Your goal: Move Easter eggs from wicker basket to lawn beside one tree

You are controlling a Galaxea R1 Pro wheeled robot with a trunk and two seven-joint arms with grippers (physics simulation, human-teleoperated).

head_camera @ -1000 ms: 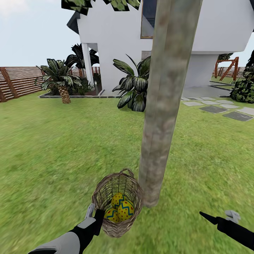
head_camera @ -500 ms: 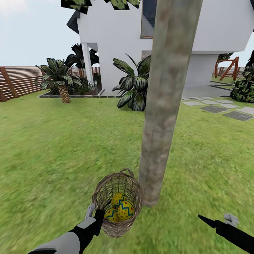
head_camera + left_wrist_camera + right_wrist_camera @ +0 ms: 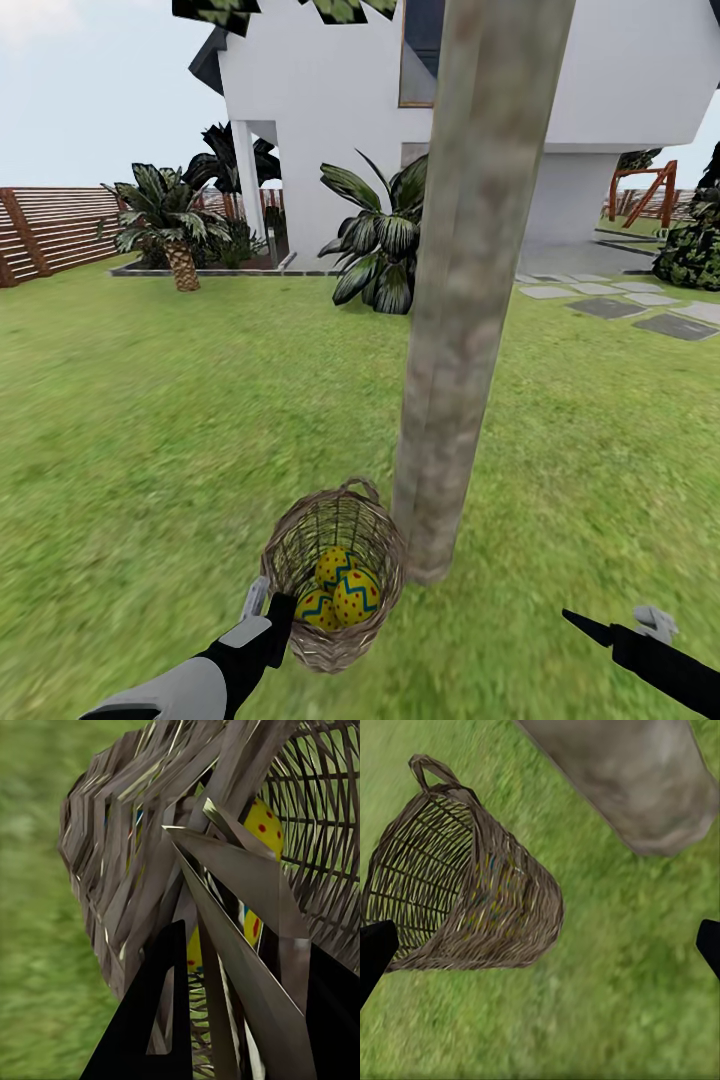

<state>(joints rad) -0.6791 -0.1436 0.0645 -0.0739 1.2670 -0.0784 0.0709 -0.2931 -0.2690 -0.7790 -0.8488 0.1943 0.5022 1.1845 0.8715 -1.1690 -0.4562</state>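
Note:
The wicker basket is held up off the lawn in front of the base of the thick grey-brown tree. Three yellow Easter eggs with red dots and blue zigzags lie inside it. My left gripper is shut on the basket's near left wall; in the left wrist view the woven wall runs between the fingers, with an egg behind the weave. My right gripper hovers wide open to the right of the trunk, and its view looks down on the basket and the trunk's foot.
A white house stands behind the tree, with a broad-leaved bush and a short palm before it. Stone slabs lie at the right and a slatted fence at the left. Grass stretches wide to the left.
My right arm has dipped slightly and shifted a little left. The basket, the eggs and my left gripper have stayed put.

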